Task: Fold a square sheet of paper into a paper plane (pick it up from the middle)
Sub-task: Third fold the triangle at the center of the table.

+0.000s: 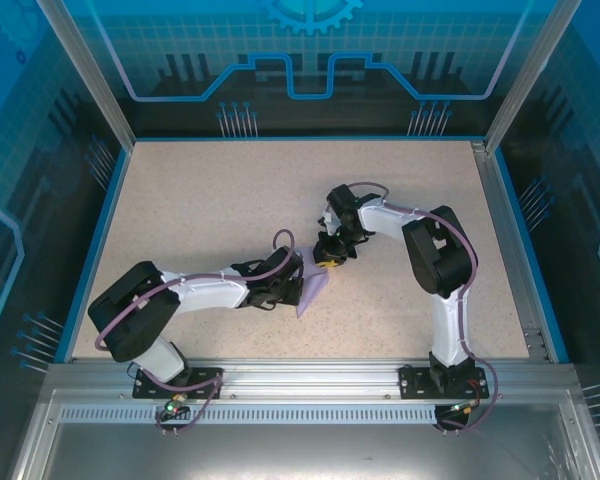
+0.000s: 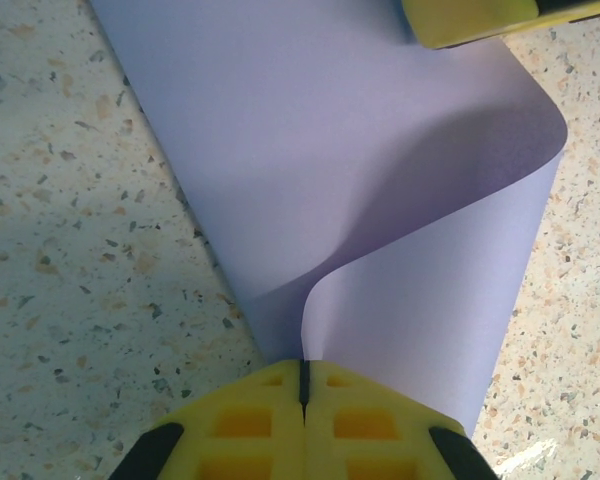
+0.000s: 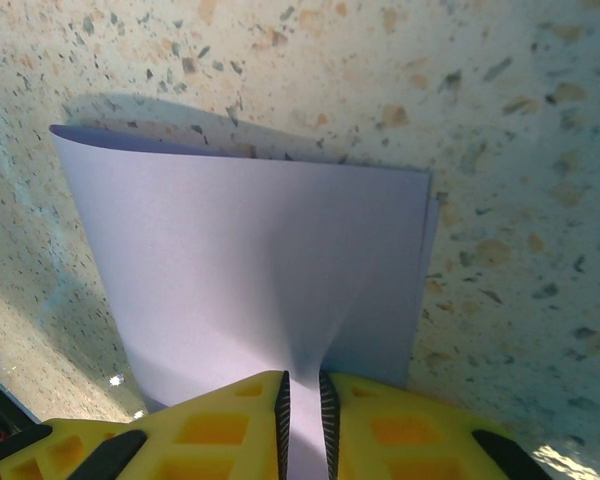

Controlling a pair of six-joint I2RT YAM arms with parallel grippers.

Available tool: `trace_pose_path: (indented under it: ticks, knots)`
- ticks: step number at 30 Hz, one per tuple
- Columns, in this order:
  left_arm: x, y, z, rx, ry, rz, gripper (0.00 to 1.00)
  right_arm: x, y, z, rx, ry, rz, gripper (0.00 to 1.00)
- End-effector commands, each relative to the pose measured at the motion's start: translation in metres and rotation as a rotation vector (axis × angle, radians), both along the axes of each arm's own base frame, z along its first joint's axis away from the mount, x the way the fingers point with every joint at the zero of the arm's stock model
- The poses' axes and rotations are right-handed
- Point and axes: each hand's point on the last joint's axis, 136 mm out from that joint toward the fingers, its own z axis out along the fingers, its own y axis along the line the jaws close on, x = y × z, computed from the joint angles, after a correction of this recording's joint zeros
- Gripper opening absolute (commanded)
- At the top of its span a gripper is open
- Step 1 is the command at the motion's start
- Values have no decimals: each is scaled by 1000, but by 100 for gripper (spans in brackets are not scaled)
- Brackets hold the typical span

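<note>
The sheet of paper (image 1: 313,287) sits near the middle of the worktop (image 1: 200,210), bent over on itself in a loose curl rather than a sharp crease. In the right wrist view its two layers (image 3: 250,260) end in edges that nearly match, with a slight offset at one corner.

The left hand (image 2: 303,385) is pressed together on one edge of the sheet, where the paper (image 2: 380,200) rises into its fingers. The right hand (image 3: 302,400) is over the opposite side, its fingers a little apart with the paper beneath them.

We judge the main risks as follows:
- If the hands draw apart, the thin sheet may tear at the left hand's pinch or slip out of it.
- If the layers are pressed down with that offset, the crease will run crooked and the plane will come out lopsided.
- If the left hand lets go early, the curl may spring open.

We can read no brand, label or writing on the paper, the hands or the worktop.
</note>
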Motion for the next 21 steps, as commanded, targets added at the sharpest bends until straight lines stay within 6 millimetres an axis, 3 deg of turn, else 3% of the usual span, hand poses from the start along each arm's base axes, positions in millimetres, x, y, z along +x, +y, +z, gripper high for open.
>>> trace_pose_path:
  ticks: [1,12,21]
  knots:
    - [6,2,1,12,1,21,0,-11,-5,-13,-56,51,14,20]
    - [12,-4,6,11,-18,0,0,-13,-9,-18,-72,60,14,20]
    - [9,6,0,42,-6,31,0,-14,-9,-18,-74,64,12,20]
